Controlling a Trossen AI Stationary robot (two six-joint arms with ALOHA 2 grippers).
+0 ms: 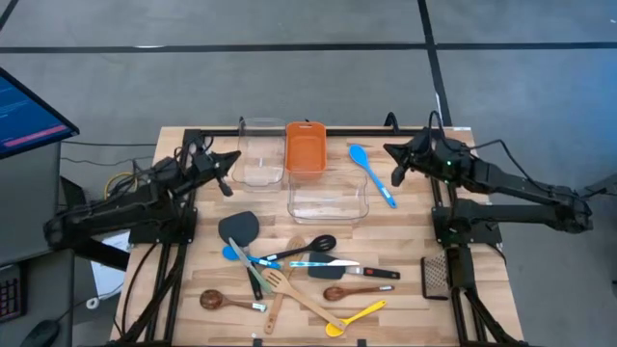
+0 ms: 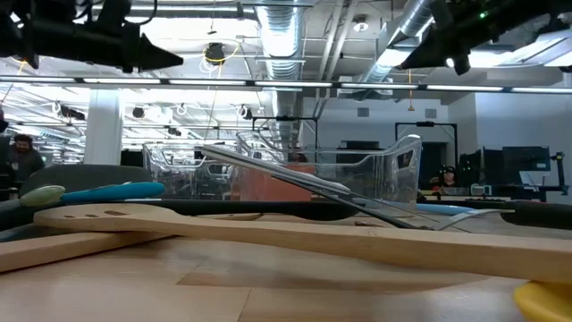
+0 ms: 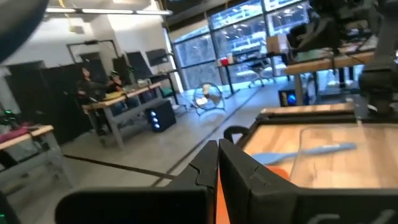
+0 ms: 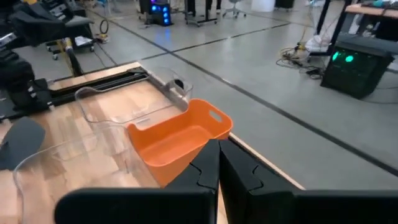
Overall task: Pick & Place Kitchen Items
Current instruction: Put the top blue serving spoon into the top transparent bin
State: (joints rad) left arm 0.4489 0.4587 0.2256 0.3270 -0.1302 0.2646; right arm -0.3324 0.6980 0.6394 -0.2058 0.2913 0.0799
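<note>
Between the raised, empty left tool (image 1: 229,172) and right tool (image 1: 393,162), both pressed together, utensils (image 1: 299,275) lay unsorted, awaiting pickup.

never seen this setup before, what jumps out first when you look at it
The orange bin stands out at the table's far edge, between clear plastic tubs. At the near edge lies a jumbled pile of utensils, blue, black, wooden and one yellow spoon, while a lone blue spoon lies apart, right of the bin. The left gripper and right gripper, both shut and empty, hang raised on either side of the tubs.
</note>
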